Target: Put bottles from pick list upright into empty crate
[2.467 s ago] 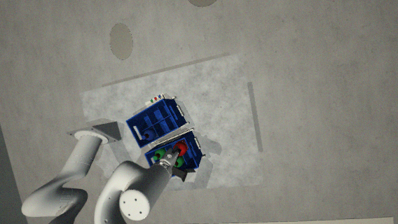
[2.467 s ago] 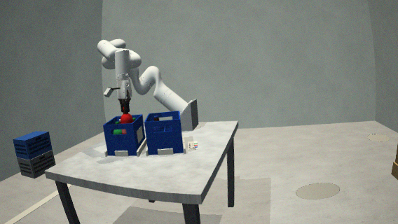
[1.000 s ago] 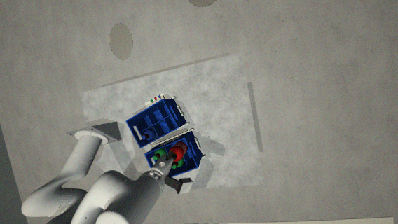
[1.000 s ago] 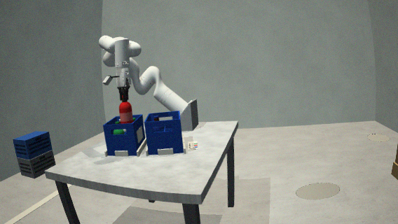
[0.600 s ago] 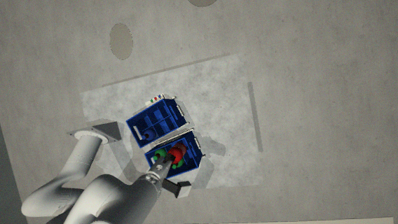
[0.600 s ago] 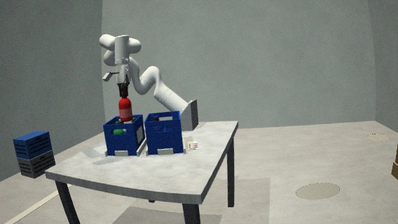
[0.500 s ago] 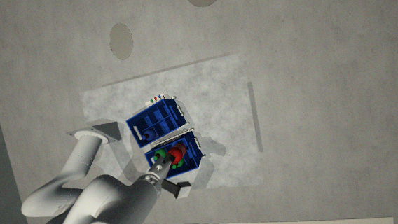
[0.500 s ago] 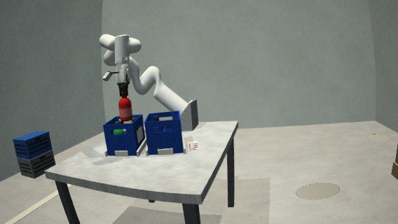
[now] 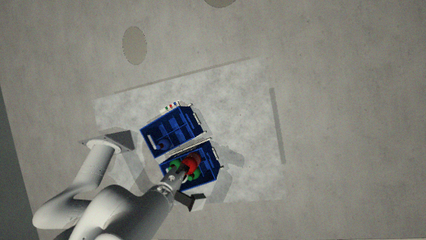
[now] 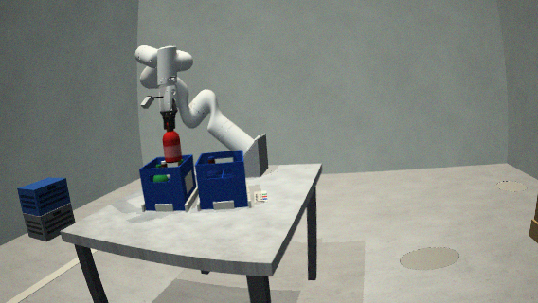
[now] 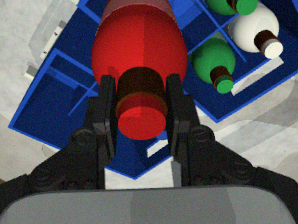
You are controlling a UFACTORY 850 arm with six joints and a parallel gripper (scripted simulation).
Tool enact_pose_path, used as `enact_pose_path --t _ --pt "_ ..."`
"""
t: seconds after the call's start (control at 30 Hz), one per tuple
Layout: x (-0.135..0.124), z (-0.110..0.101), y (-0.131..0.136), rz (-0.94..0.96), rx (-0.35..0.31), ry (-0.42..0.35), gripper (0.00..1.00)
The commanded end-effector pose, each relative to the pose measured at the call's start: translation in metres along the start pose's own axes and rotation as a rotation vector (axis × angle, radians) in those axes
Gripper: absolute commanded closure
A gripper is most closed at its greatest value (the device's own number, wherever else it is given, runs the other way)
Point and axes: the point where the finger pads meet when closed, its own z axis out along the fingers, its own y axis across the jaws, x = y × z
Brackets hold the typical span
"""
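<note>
Red bottle [image 9: 191, 163] [image 10: 171, 144] [image 11: 140, 40] is held roughly upright over the supply crate [image 9: 215, 178] [image 10: 163, 193] [image 11: 217, 120]; its lower end looks near rim height. Pincer [image 9: 183, 167] [image 10: 169, 127] [image 11: 140, 93] is closed on its neck. Two green bottles [image 9: 194, 174] [image 10: 161, 178] [image 11: 215, 60] and a white bottle [image 9: 184, 179] [image 10: 164, 163] [image 11: 252, 30] stand in that crate; others may be hidden.

Next to it, receiving crate [image 9: 147, 143] [image 10: 223, 189] [image 11: 32, 89] has one blue bottle [image 9: 164, 144] [image 10: 211, 160] in, apparently upright. Red isn't placed yet. Probably still to do: carry red across, lower, release, then any remaining order; green seems likely.

Pick list [image 9: 170, 107] [image 10: 261, 196] beside the receiving crate shows green, red and blue marks; counts too small to read. Red bottle has a paler, pinkish label band, no legible writing. No brand readable anywhere.
</note>
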Motion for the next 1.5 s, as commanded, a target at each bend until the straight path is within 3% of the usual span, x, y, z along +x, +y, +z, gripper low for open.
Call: enact_pose_path --t 0.0,1.47 --pt "-0.004 -0.001 -0.001 0.001 0.002 0.001 1.00" --pt "-0.082 -0.001 -0.015 0.001 0.002 0.001 1.00"
